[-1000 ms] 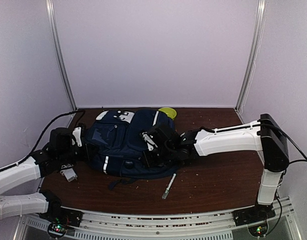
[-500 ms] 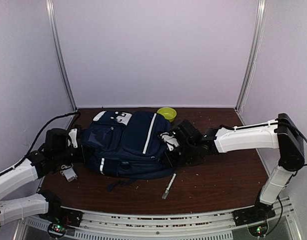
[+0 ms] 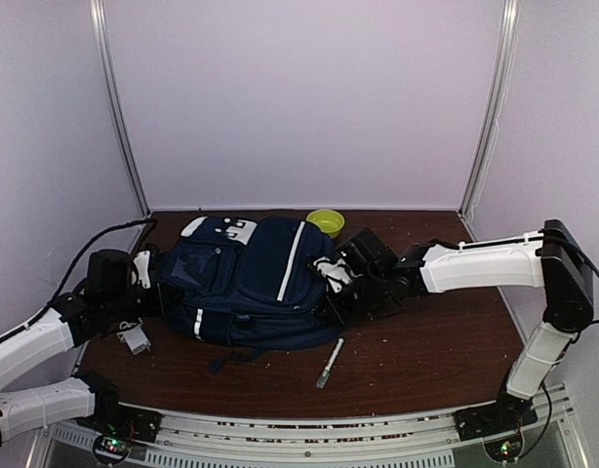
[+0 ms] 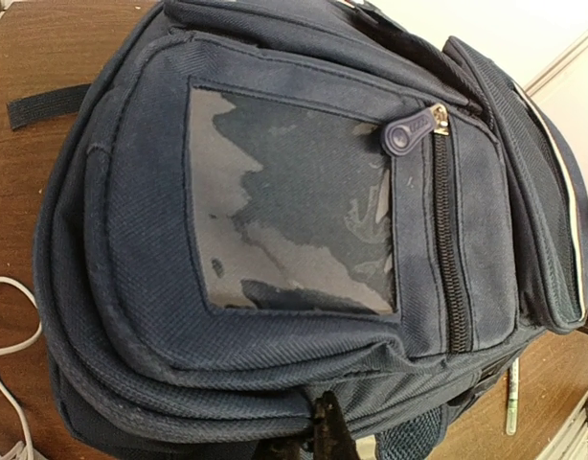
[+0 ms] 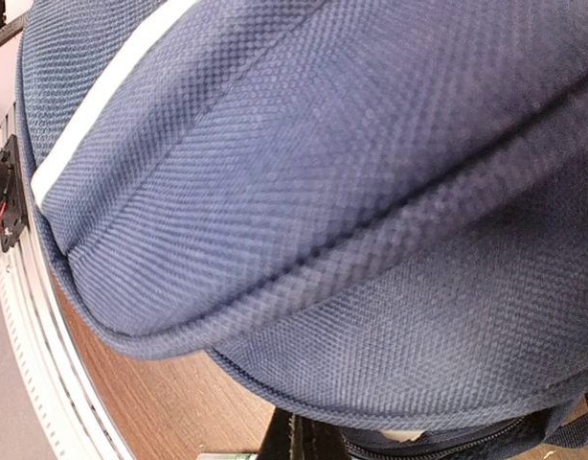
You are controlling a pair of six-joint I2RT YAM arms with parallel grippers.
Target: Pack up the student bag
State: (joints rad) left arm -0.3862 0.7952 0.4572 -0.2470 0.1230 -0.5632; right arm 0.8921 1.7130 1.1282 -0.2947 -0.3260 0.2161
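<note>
Left wrist, woven navy student bag (image 4: 122, 259), glossy rectangular pocket window (image 4: 294, 206)

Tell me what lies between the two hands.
The backpack lies there. It fills the stretch from the left hand to the right hand, with one hand at each end. The top view shows this best.

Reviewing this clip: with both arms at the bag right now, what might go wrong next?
1. The left end effector and right end effector are shut at opposite sides of the student bag; dragging it may sweep the pen toward the near edge or bump the yellow bowl.
2. Neither wrist view shows a clear grip, so fabric may slip free.
</note>
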